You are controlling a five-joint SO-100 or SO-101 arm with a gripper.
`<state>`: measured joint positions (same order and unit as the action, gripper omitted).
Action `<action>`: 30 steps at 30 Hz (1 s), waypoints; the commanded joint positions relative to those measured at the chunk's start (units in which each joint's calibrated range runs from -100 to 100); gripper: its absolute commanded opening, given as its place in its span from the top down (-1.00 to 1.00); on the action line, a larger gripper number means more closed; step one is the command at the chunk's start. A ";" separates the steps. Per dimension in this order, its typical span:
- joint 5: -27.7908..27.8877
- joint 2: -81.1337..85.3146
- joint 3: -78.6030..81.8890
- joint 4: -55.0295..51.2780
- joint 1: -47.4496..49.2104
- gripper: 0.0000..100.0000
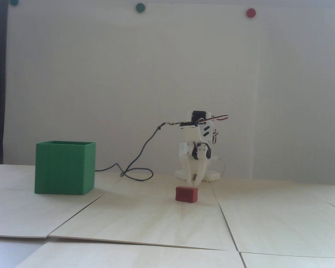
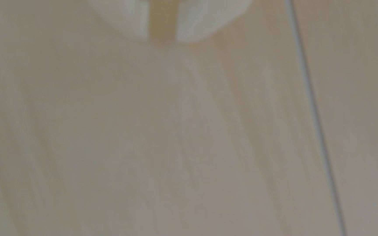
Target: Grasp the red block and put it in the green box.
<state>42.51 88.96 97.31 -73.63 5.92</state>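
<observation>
The red block (image 1: pixel 187 194) lies on the pale wooden table, right of centre in the fixed view. The green box (image 1: pixel 64 167) stands upright at the left, its top open, well apart from the block. My white gripper (image 1: pixel 194 182) points down just behind the block, its tips close to the table and near the block's top right edge. In the blurred wrist view the arm's white base shows at the top with a narrow notch and only bare table in it. The block and the box are out of the wrist view.
A dark cable (image 1: pixel 141 156) loops on the table between the box and the arm's base (image 1: pixel 198 174). The table is made of wooden panels with seams (image 2: pixel 315 127). A white wall stands close behind, with green and red round dots near its top.
</observation>
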 commanded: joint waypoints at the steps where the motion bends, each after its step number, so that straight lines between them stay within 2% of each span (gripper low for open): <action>1: -0.35 0.22 0.82 -0.91 0.31 0.96; 3: -0.14 0.38 0.82 -0.57 1.27 0.95; 7: -0.24 0.22 -0.33 7.02 7.39 0.95; 13: -0.45 -0.64 -15.50 5.33 7.79 0.82; 17: -0.45 -3.96 -24.47 4.66 8.43 0.82; 23: -0.50 -23.15 -40.70 4.82 8.43 0.81; 30: -0.66 -54.34 -70.87 3.73 6.34 0.81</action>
<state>42.31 51.02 46.82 -68.47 13.79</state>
